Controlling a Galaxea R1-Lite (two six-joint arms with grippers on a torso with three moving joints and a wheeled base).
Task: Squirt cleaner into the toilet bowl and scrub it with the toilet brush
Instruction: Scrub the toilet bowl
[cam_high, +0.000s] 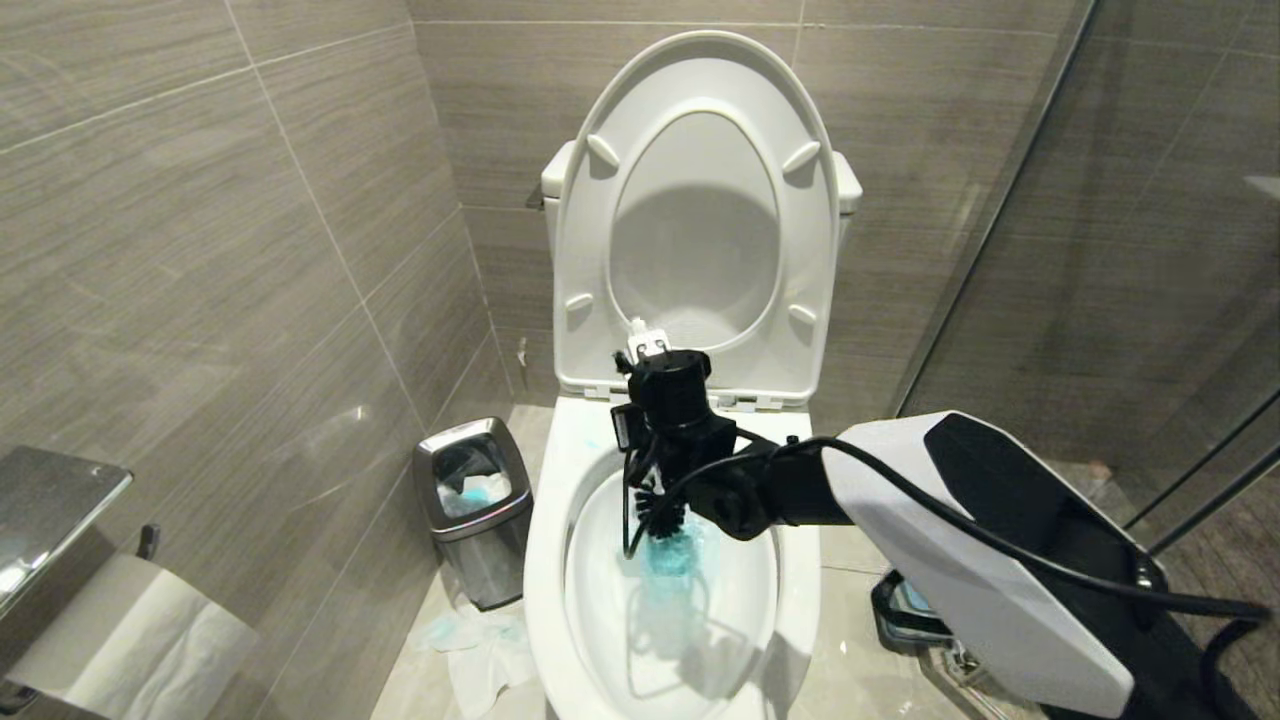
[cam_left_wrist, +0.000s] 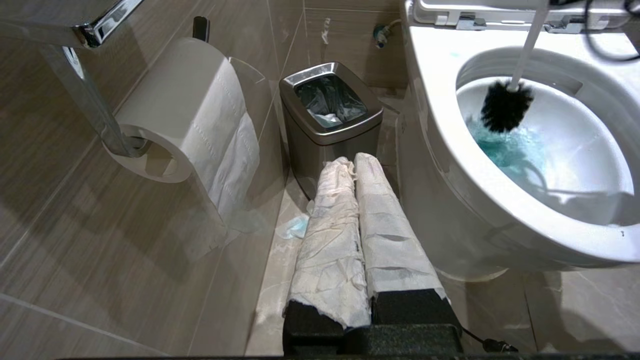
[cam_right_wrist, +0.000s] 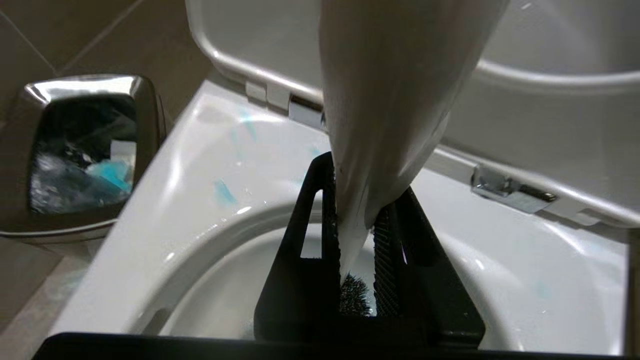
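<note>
The white toilet bowl (cam_high: 545, 560) stands open, its seat and lid (cam_high: 700, 70) raised against the tank. My right gripper (cam_high: 650, 478) hangs over the back of the bowl, pointing forward and a little down, shut on the white handle of the toilet brush (cam_right_wrist: 390, 100). The black bristle head (cam_high: 660, 512) sits just above turquoise cleaner (cam_high: 672, 556) in the water. From the left wrist view the brush head (cam_left_wrist: 505, 106) hovers over the aqua water (cam_left_wrist: 510, 150). Pale blue smears (cam_right_wrist: 223, 192) mark the rim. My left gripper (cam_left_wrist: 352, 160), its fingers wrapped in white paper, is shut and parked low beside the bowl.
A steel waste bin (cam_high: 472, 500) stands on the floor left of the bowl, with crumpled tissue (cam_high: 480, 640) in front of it. A toilet paper roll (cam_high: 130, 640) hangs on the left wall. A glass partition (cam_high: 1100, 250) closes the right side.
</note>
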